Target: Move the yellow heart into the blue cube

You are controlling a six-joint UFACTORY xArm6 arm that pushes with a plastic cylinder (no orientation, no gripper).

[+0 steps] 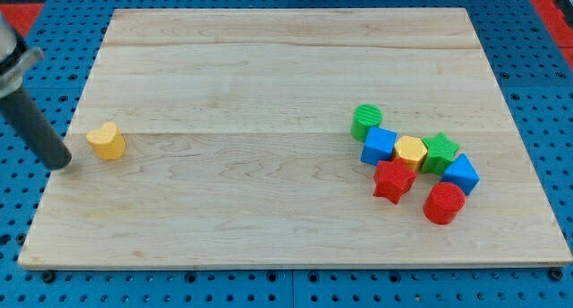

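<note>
While the yellow heart lies alone near the left edge of the wooden desk, my tip sits just to the view's left of it and a touch lower, close to the heart but with a narrow strip of wood showing between the two, so they are apart. No pincer is fitted to this arm: the dark rod ends plainly and has hold of nothing, slanting up from the tip toward the view's upper left, where it leaves the picture. All other blocks are gathered well apart from the heart, on the view's right side of the desk. At the top of that cluster stands a green cylinder, and just below it, touching or nearly so, is a blue cube. Right of that cube comes a yellow hexagonal block, then a green star-shaped block, the three packed side by side in a row. Below the row, a red star-shaped block rests under the blue cube and the yellow hexagonal block. A blue triangular block sits at the cluster's right end, just under the green star-shaped block, and a red cylinder stands below it, nearest the view's bottom. Around the desk runs a blue perforated base
</note>
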